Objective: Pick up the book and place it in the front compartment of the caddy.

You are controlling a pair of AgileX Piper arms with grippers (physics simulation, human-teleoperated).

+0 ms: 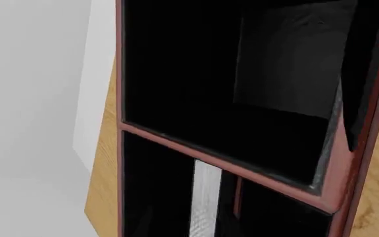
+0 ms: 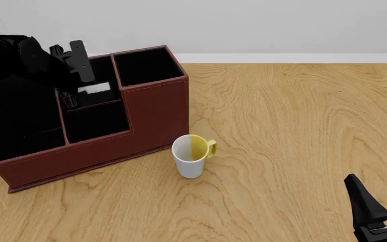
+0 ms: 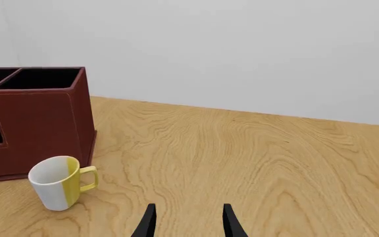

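The reddish-brown caddy (image 2: 154,117) stands at the left of the table. The book (image 2: 94,89) shows only as a white strip of page edges, low inside the middle section, in the front compartment (image 2: 103,75) behind the low divider, against the taller far wall. My left gripper (image 2: 71,98) reaches down into that section right beside the book and seems open around its end. In the left wrist view the page edges (image 1: 206,197) run out along the finger line next to the divider; the fingers are lost against the black lining. My right gripper (image 2: 375,174) (image 3: 189,206) is open and holds nothing, near the front right.
A white-and-yellow mug (image 2: 192,156) (image 3: 57,182) stands upright just in front of the caddy's tall square end compartment (image 2: 146,63). The wide end compartment (image 2: 22,118) lies under my left arm. Bare wooden table spreads between the mug and my right gripper.
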